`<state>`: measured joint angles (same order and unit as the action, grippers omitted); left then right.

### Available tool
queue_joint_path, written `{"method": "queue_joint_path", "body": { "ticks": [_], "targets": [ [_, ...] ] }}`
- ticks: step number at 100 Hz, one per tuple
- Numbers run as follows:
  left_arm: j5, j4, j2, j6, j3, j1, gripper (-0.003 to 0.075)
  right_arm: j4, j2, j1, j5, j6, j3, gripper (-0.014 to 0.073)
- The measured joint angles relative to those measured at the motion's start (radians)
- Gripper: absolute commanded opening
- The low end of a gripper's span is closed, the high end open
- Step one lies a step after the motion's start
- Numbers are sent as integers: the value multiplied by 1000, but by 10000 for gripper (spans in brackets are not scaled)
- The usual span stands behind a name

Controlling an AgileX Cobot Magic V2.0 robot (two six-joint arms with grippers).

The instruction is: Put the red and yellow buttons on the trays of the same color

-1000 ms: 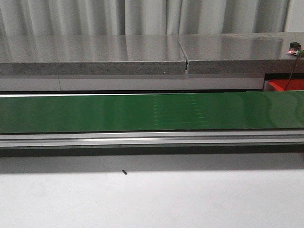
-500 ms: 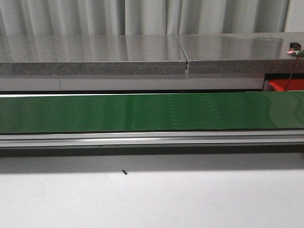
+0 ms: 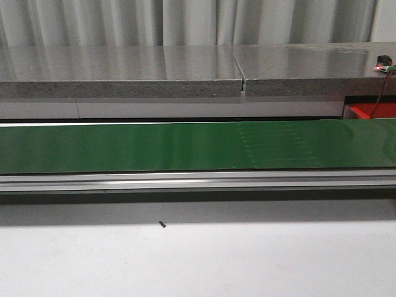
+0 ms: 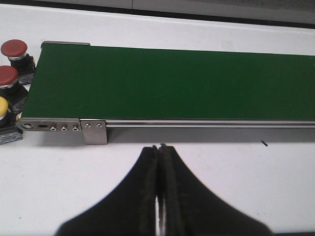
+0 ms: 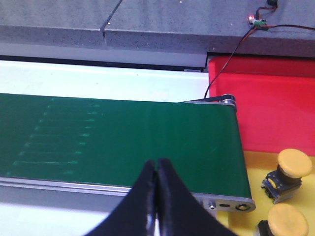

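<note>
In the left wrist view, two red buttons (image 4: 14,48) (image 4: 7,75) and a yellow button (image 4: 2,105) sit on black bases beside the conveyor's end. My left gripper (image 4: 160,146) is shut and empty over the white table, short of the belt. In the right wrist view, the red tray (image 5: 266,103) lies past the belt's other end; a corner of it shows in the front view (image 3: 374,110). A yellow tray surface (image 5: 253,167) beside it holds two yellow buttons (image 5: 294,163) (image 5: 288,220). My right gripper (image 5: 156,161) is shut and empty above the belt's near edge.
A green conveyor belt (image 3: 185,145) with a metal rail runs across the table. A grey stone ledge (image 3: 124,68) stands behind it. A small circuit board with a red light (image 3: 385,66) sits on the ledge, its wire hanging down. A tiny black screw (image 3: 162,224) lies on the table.
The faint pattern of marks on the green belt has shifted to the right. Nothing else in the front view has moved.
</note>
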<state>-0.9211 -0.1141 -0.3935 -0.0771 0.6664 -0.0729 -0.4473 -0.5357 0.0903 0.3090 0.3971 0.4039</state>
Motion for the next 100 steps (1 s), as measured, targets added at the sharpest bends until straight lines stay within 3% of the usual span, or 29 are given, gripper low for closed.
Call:
{"method": "queue_joint_path", "body": {
  "ticks": [55, 100],
  "targets": [
    [69, -5, -11, -13, 0, 0, -20, 0, 5, 0, 8, 0, 0, -66],
    [201, 65, -361, -72, 94, 8, -20, 0, 5, 0, 9, 0, 0, -66]
  ]
}}
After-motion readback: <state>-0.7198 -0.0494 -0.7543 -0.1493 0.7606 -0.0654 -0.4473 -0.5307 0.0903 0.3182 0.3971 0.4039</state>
